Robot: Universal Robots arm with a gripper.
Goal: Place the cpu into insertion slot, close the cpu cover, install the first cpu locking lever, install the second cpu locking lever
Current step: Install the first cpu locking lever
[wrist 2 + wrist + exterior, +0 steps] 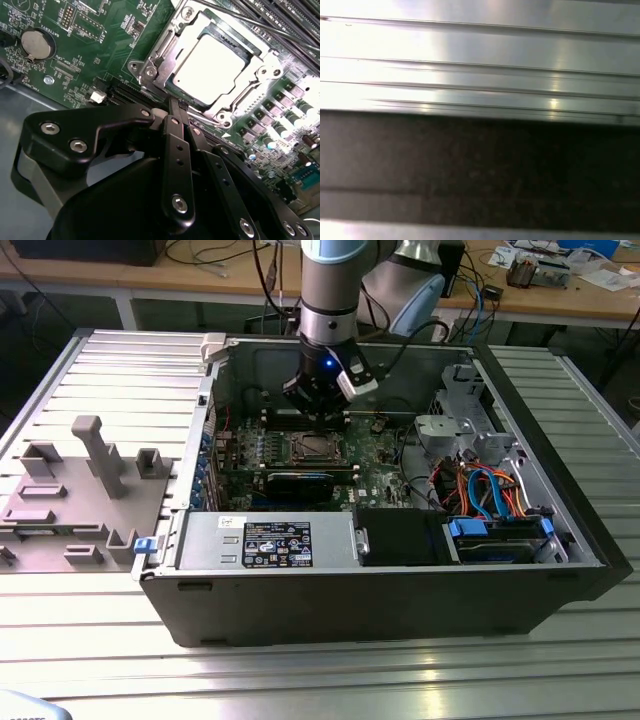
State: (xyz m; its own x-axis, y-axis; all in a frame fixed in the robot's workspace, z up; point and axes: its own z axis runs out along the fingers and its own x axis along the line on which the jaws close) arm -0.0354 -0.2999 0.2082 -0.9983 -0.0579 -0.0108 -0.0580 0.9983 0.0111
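The cpu lies flat in the insertion slot, its silvery top bright under the light. The cpu cover is down around it, and the chip shows through the cover's window. My gripper has its black fingers pressed together, with the tips at the socket's near edge. I cannot tell if anything is pinched between them. A thin metal lever rod runs along the socket's far side. In the exterior view the gripper hangs inside the open computer case, just above the slot.
A black graphics card sits in front of the socket. Nearby are a power supply and a drive cage with cables. A grey fixture tray lies on the exterior view's left. A coin battery is on the board. The first wrist view faces ribbed metal.
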